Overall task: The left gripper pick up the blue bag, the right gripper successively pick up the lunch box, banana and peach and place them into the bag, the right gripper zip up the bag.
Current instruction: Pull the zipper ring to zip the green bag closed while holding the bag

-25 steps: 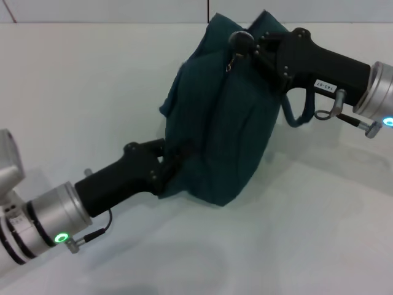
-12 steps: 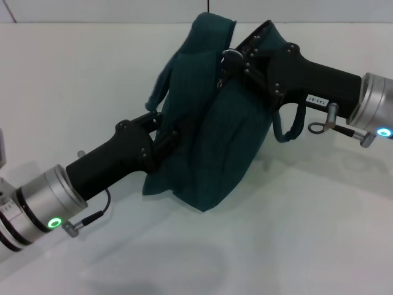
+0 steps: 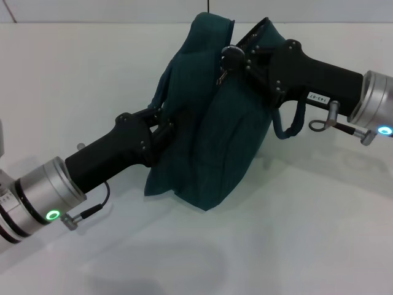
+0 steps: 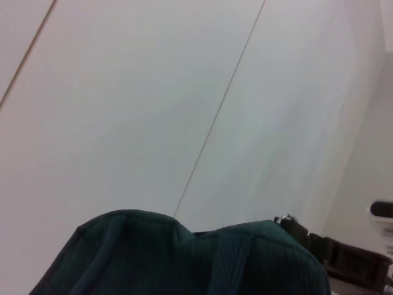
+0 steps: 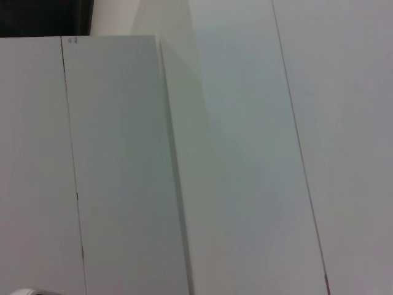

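The bag (image 3: 212, 132) stands bulging in the middle of the white table (image 3: 307, 233), between the two arms, its base touching the tabletop. Lunch box, banana and peach cannot be seen anywhere; what lies inside the bag is hidden by its fabric.

The left gripper (image 3: 164, 123) presses into the bag's left side, and its fingertips are buried in the folds there, so whether it pinches cloth or a handle cannot be told. One handle (image 3: 161, 92) loops out just above it.

The right gripper (image 3: 232, 58) sits at the top of the bag, on the seam. A small silver zipper pull (image 3: 221, 77) hangs just below its tip; whether the fingers are closed on it cannot be told, since the black body covers them. A second handle (image 3: 290, 126) hangs off the bag's right side, under the right arm.

In the left wrist view only the bag's upper edge and a strap show (image 4: 184, 258), cut off by the frame, with pale wall panels beyond. The right wrist view shows only wall panels, with no bag.
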### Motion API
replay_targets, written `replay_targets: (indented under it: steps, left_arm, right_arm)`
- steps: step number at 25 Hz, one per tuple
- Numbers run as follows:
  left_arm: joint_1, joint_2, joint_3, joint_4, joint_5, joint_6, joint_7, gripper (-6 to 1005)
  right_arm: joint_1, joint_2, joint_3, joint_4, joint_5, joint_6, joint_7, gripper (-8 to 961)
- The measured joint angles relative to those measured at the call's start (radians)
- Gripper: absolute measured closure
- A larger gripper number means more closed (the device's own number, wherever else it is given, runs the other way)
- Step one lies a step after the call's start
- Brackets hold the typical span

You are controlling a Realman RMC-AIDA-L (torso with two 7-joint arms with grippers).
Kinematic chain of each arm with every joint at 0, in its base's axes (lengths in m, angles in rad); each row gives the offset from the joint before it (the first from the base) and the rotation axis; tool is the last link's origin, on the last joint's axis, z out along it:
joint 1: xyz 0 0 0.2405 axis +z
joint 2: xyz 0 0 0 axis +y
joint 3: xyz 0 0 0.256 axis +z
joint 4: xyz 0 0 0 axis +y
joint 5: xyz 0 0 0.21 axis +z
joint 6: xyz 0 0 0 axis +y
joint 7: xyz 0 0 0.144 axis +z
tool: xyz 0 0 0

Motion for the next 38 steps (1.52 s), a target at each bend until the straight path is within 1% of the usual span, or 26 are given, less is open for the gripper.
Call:
replay_targets:
  steps: [3,11,16,20,22,25,27,31,38]
  left_arm:
    - [-0.001,0.000,0.001,0.001,0.001,-0.011,0.005,757]
    - [-0.001,-0.001,0.008,0.001,0.036,-0.020,0.062,935]
    - [0.004,0.000,0.028,0.000,0.041,-0.030,0.067,950]
    - [0.009,0.001,0.032,0.009,0.042,-0.020,0.067,950]
    - [0.012,0.002,0.033,0.020,0.042,-0.004,0.064,950]
    - [0.016,0.010,0.034,0.034,0.044,0.041,0.063,950]
    - [0.035,0.016,0.035,0.075,0.057,0.085,0.054,950]
    - [0.073,0.018,0.036,0.136,0.061,0.124,0.035,950]
    - [0.083,0.022,0.043,0.149,0.066,0.129,0.030,951]
  right_arm:
    - [-0.001,0.000,0.001,-0.003,0.001,-0.003,0.000,939]
    - [0.004,0.000,0.009,-0.004,0.045,-0.011,-0.001,938]
    - [0.001,0.000,0.041,0.004,0.054,0.007,-0.002,938]
    - [-0.002,-0.001,0.045,0.005,0.054,0.031,-0.004,938]
    - [-0.003,-0.001,0.038,0.006,0.048,0.033,-0.007,938]
    - [-0.009,-0.001,0.038,0.006,0.046,0.035,-0.027,937]
    - [-0.015,0.000,0.043,0.006,0.052,0.037,-0.038,937]
    - [-0.017,-0.002,0.052,0.006,0.056,0.053,-0.043,937]
    - [-0.019,-0.001,0.057,0.007,0.055,0.083,-0.056,937]
